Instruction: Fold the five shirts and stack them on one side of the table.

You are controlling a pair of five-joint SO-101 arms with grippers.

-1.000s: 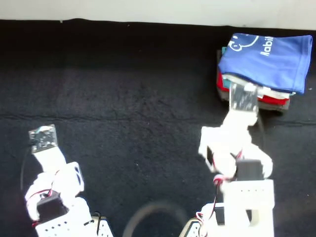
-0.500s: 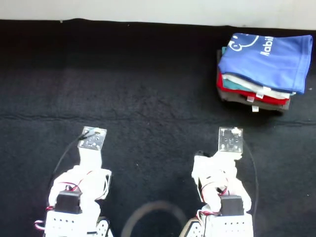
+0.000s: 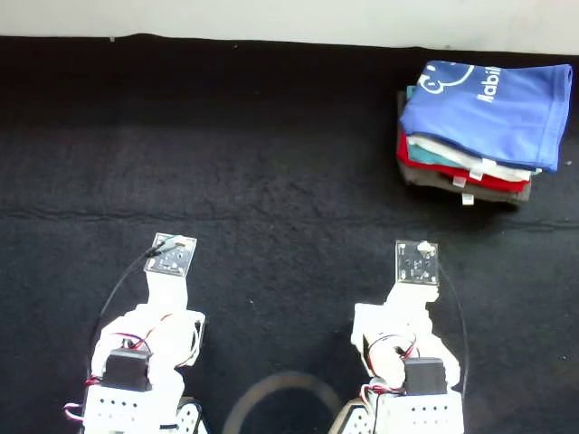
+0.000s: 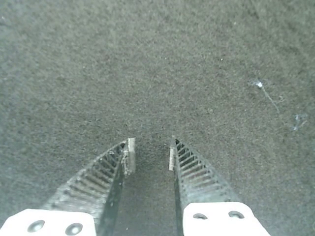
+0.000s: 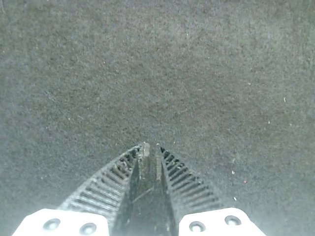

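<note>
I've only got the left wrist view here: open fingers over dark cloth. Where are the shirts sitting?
Observer: In one folded stack at the table's far corner, on the right arm's side.
Operator: How many are in it?
Observer: Five layers show at the edges, with the blue shirt on top.
Operator: And the other arm, holding anything?
Observer: No, the right gripper is shut on nothing, above bare table.
</note>
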